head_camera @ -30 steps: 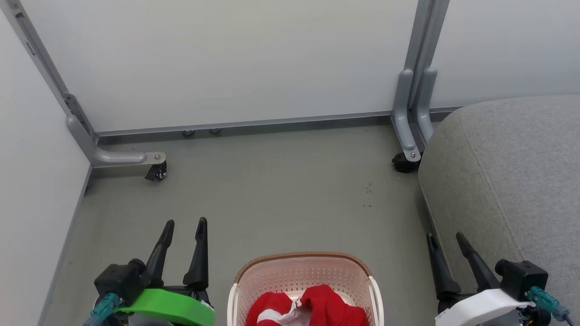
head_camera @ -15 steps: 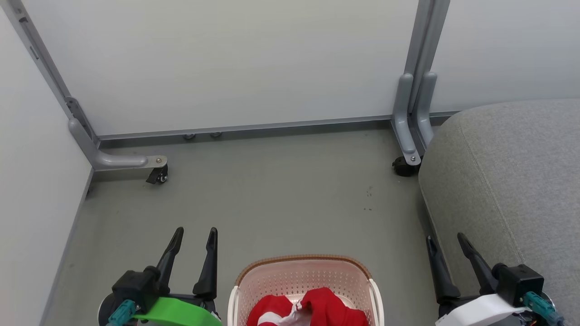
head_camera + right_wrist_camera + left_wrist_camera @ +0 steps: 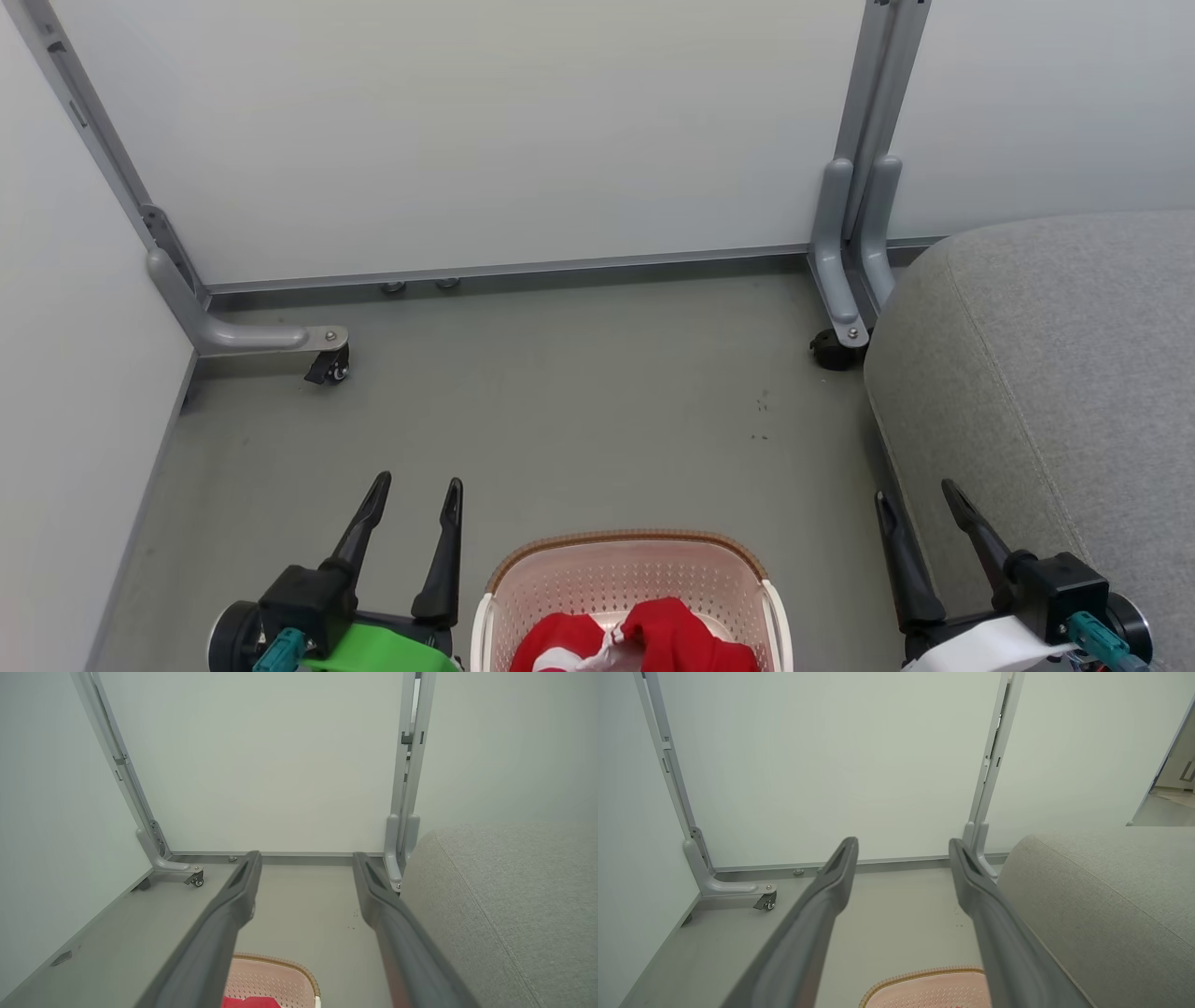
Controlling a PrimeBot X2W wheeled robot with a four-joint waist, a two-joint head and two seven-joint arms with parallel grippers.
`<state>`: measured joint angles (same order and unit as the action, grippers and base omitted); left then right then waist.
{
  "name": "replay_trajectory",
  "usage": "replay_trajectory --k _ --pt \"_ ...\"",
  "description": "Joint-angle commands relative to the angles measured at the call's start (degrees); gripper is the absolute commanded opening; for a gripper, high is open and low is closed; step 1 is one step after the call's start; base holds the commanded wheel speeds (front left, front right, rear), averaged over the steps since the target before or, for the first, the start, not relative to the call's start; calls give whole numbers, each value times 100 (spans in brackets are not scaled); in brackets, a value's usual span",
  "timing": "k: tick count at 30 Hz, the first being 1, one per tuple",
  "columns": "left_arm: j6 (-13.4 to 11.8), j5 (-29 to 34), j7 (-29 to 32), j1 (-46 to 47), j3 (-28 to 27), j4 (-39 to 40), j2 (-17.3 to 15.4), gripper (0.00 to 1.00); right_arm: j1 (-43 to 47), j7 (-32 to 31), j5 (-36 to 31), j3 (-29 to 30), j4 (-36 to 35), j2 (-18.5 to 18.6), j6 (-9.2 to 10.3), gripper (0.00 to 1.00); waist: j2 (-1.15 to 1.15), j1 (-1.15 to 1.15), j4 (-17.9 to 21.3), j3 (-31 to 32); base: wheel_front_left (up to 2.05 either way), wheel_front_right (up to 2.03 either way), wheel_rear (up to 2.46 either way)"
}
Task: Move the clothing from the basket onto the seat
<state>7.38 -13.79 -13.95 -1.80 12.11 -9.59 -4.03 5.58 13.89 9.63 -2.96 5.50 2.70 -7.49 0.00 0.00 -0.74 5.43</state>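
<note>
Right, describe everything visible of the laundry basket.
The laundry basket is pale pink plastic with rows of small holes in its walls, rounded corners and a brown woven-look rim. It stands upright on the grey floor at the bottom middle of the head view, its near part cut off by the frame. Red clothing with white stripes lies bunched inside it. The left gripper and right gripper flank it, both open, neither touching it.
</note>
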Motion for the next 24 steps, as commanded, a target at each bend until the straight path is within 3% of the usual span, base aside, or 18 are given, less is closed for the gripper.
replay_trajectory --k 1,11,24 --pt "18 106 -41 -97 22 -1 -9 100 86 52 -131 12 -43 33 0 100 0 0 -2 3 0 0 0" --pt "21 289 -147 -92 213 -67 -81 100 133 138 -480 -35 -42 32 2 100 0 0 -6 34 0 0 0" --pt "20 147 -121 -84 280 -105 -127 100 129 137 -411 -73 7 32 2 100 0 0 4 48 0 0 0"
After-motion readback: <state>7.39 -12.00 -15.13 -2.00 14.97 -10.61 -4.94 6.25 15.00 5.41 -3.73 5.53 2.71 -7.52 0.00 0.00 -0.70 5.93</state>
